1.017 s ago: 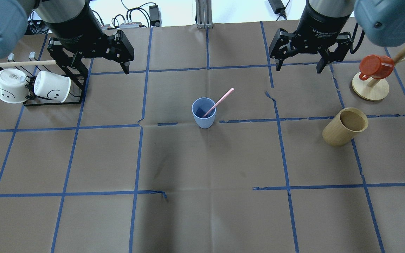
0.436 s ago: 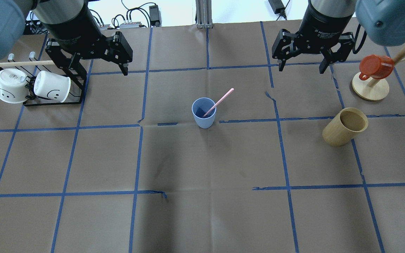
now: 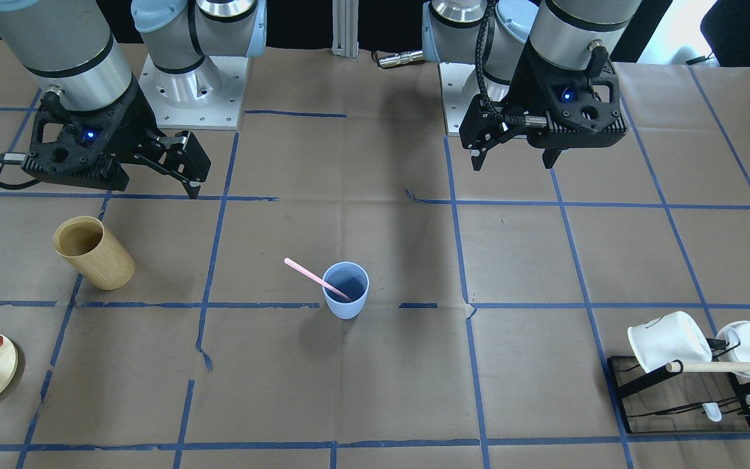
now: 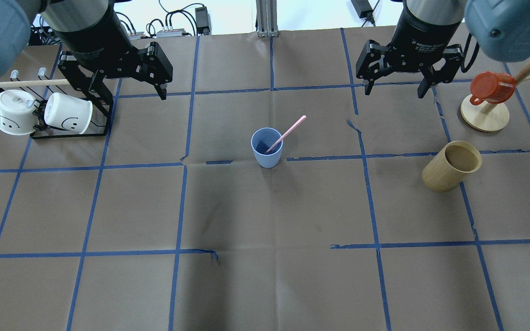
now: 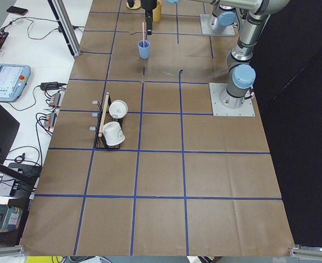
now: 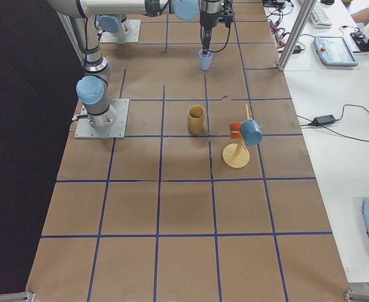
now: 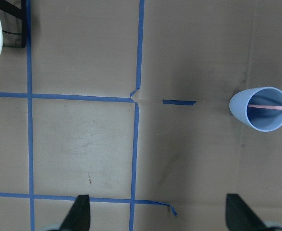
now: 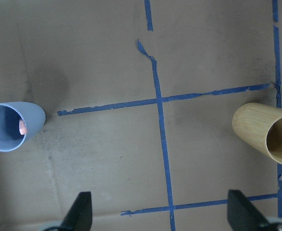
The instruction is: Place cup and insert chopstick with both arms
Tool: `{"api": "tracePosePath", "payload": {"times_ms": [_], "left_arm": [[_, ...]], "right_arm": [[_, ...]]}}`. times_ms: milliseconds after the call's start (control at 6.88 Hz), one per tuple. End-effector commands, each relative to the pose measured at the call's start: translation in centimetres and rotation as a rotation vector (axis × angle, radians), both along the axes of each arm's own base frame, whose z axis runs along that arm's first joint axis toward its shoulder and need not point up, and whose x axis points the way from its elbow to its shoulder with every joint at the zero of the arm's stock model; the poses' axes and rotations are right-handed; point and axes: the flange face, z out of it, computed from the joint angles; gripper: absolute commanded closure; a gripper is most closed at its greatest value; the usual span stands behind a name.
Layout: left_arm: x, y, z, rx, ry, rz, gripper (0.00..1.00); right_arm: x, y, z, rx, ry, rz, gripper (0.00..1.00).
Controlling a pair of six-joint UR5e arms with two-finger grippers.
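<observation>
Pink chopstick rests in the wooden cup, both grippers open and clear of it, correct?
No. The overhead exterior view shows the pink chopstick in the blue cup, not the wooden cup. The left gripper and right gripper are open and clear of it.

The pale blue plastic cup (image 4: 267,160) is one even shade, darker inside. The thin pink chopstick (image 4: 292,128) is plain. The brown paper surface (image 4: 265,207) bears a blue tape grid. The tan bamboo cylinder (image 4: 437,177) is darker inside. Two white round mugs (image 4: 69,115) show black smiley faces.
</observation>
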Motion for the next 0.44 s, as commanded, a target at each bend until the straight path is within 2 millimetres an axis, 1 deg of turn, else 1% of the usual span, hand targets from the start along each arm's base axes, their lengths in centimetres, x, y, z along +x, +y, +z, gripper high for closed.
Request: {"api": "tracePosePath", "payload": {"times_ms": [0, 145, 291], "left_arm": [[0.03, -0.02, 0.2, -0.004, 0.0, 0.0, 0.0], [-0.06, -0.01, 0.28, -0.005, 0.001, -0.001, 0.0], [-0.05, -0.01, 0.28, -0.006, 0.0, -0.001, 0.0]], "right_arm": [[-0.14, 0.1, -0.15, 0.007, 0.006, -0.012, 0.01], [-0.15, -0.14, -0.36, 0.002, 0.007, -0.012, 0.01], [-0.14, -0.83, -0.44, -0.002, 0.007, -0.013, 0.01]]}}
